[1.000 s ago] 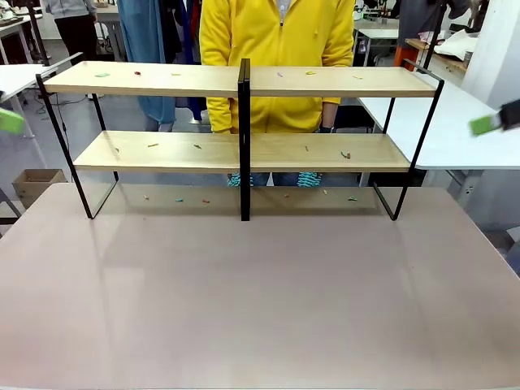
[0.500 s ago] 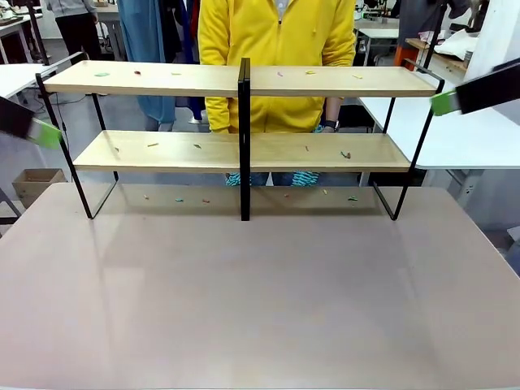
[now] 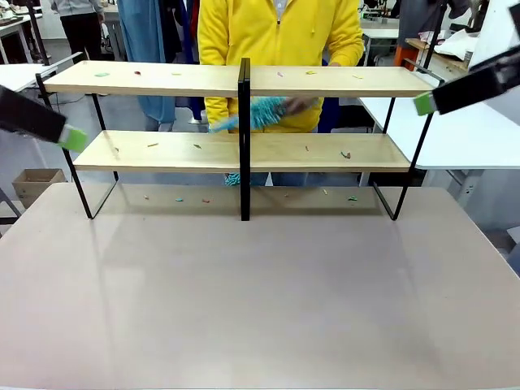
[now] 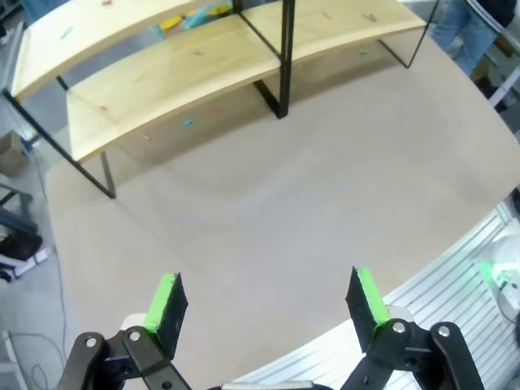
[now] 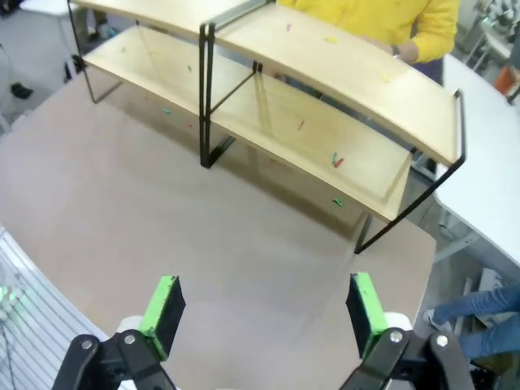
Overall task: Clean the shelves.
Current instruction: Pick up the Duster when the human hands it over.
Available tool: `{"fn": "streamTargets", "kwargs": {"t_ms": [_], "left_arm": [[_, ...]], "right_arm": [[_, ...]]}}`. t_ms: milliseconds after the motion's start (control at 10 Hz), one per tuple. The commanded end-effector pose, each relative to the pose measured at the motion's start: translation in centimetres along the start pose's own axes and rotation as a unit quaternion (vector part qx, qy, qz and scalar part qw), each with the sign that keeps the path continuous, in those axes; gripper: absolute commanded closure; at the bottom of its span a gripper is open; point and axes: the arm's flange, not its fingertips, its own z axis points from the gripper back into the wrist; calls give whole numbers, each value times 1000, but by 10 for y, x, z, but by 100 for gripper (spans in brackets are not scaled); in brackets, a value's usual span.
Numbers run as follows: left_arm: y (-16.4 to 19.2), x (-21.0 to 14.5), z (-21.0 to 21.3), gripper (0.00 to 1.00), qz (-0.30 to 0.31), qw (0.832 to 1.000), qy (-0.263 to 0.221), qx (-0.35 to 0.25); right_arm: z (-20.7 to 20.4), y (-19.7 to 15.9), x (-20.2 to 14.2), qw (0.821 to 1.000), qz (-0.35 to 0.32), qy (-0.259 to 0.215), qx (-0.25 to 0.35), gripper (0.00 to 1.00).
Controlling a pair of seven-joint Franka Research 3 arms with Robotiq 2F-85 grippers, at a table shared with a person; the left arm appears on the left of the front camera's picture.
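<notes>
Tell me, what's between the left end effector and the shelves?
Nothing but bare table. The left wrist view shows it stretching from the open left end effector to the shelves.

I'd call this a robotics lab or workshop hall rather than a home. Past the far edge of my grey-brown table [image 3: 260, 309], more white worktables [image 3: 455, 134] stand on a bare grey floor [image 3: 24, 154], and someone [image 3: 77, 24] is standing at another bench. A cardboard box [image 3: 36, 183] sits on the ground off the far left corner, and a ribbed aluminium mounting base [image 4: 455, 280] lines the near edge
</notes>
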Motion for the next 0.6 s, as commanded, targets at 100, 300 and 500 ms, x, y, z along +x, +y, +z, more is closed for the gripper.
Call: {"fn": "streamTargets", "kwargs": {"t_ms": [100, 300, 500], "left_arm": [[-25, 17, -14, 0, 13, 1000, -5, -16], [-17, 34, -9, 0, 44, 997, -62, 7], [-27, 28, 3, 0, 46, 989, -141, 11]], "right_arm": [[-12, 20, 51, 999, 16, 36, -10, 0], [-24, 22, 65, 999, -4, 51, -11, 0], [-28, 22, 64, 998, 0, 58, -10, 0]]}}
